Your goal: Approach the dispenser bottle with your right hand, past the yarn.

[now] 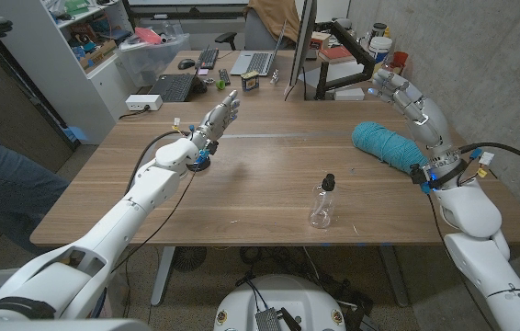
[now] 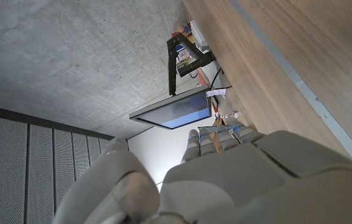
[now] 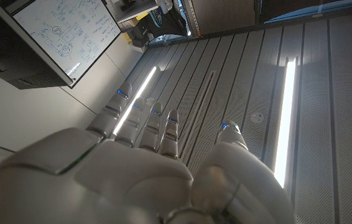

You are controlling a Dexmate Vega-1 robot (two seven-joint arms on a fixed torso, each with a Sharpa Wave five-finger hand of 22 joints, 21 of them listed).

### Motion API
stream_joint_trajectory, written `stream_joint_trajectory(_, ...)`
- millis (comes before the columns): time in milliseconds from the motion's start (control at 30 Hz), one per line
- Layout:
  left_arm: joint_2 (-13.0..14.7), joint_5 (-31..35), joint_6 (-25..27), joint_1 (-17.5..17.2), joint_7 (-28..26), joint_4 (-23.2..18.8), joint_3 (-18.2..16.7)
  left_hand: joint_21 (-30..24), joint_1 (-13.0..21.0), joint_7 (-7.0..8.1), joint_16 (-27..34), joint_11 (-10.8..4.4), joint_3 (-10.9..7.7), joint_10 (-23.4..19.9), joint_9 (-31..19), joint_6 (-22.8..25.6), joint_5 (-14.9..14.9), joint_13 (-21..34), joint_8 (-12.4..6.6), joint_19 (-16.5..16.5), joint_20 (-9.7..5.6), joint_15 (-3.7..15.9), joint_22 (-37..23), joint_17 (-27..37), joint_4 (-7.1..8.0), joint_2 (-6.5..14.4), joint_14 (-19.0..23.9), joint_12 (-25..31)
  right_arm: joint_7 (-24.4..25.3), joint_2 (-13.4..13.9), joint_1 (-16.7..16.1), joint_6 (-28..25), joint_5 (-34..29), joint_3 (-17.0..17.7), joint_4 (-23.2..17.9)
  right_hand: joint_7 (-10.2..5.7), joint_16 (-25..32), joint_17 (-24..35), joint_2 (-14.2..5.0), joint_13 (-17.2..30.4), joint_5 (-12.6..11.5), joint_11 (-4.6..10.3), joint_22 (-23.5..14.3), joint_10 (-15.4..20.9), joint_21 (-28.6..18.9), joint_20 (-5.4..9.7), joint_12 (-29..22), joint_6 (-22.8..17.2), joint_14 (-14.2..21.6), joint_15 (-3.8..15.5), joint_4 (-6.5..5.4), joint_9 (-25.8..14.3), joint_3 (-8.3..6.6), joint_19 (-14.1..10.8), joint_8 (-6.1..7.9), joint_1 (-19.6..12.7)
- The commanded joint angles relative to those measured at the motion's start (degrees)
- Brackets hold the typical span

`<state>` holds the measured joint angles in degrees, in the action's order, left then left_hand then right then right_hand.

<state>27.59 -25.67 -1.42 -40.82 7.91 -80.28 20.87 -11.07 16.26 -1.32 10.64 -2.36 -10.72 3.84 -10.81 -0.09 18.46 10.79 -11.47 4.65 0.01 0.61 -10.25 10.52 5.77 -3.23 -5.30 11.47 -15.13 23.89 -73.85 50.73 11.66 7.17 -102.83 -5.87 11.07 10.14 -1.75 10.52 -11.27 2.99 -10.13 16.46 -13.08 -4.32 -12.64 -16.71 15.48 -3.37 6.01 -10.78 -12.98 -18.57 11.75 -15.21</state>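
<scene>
Bottle (image 1: pixel 323 204) stood upright on the table (image 1: pixel 269 165), near the front edge, a bit right of centre; clear body, black pump top. Yarn (image 1: pixel 384 144), a teal skein, lay on the table to the right, farther back than the bottle, well apart from it. Right hand (image 1: pixel 396 89) was raised over the table's far right part, behind the yarn, fingers extended and apart, holding nothing; right forearm ran from the front right corner up past the yarn's right end, couldn't tell whether touching it or not. Hand was well apart from the bottle, w/ the yarn between the two. Right wrist view: palm side of right hand (image 3: pixel 145 174), fingers spread, pointing at a slatted ceiling w/ strip lights (image 3: pixel 285 118); a whiteboard (image 3: pixel 64 34) at one side. Left hand (image 1: pixel 220 116) was held up over the table's left-centre, fingers straight and close together, nothing in it. Left wrist view: palm side of left hand (image 2: pixel 238 180), w/ table edge, a monitor (image 2: pixel 173 112) and concrete wall beyond. Far end of table: two laptops (image 1: pixel 175 87), monitor on a black arm, small clutter. A person's leg in jeans (image 1: pixel 7 193) showed at the left edge.
</scene>
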Motion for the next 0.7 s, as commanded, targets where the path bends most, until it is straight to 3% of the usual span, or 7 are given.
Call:
stream_joint_trajectory(33,-0.21,0.44,0.26,0.82,0.44,0.32,0.49,-0.47,0.29,-0.13,0.19,-0.06,0.3,0.13,-0.06,0.6,0.24,0.15,-0.2,0.12,0.14,-0.2,-0.17,0.17,-0.04,0.41,-0.48,0.2,-1.17,-0.14,-0.43,2.48,0.45,-0.83,-0.48,-0.67,0.26,0.1,-0.04,0.09,-0.39,0.36,-0.18,0.27,0.22,-0.18,0.04,-0.21,0.64,-0.08,0.41,-0.22,-0.18,-0.45,0.23,-0.47)
stream_joint_trajectory(700,-0.58,0.42,0.09,1.09,0.4,0.63,0.39,-0.45,0.36,-0.18,0.2,-0.16,0.54,0.15,-0.07,0.67,0.23,0.15,-0.18,0.21,0.17,-0.17,-0.18,0.17,-0.02,0.52,-0.5,0.19,-0.42,-1.62,-1.21,3.31,-5.61,1.22,-2.93,-1.8,-0.02,0.09,-0.09,0.11,-0.43,0.42,-0.22,-0.41,0.56,-0.62,0.37,-1.43,0.87,0.04,0.71,-0.19,-0.26,-0.52,0.39,-0.93)
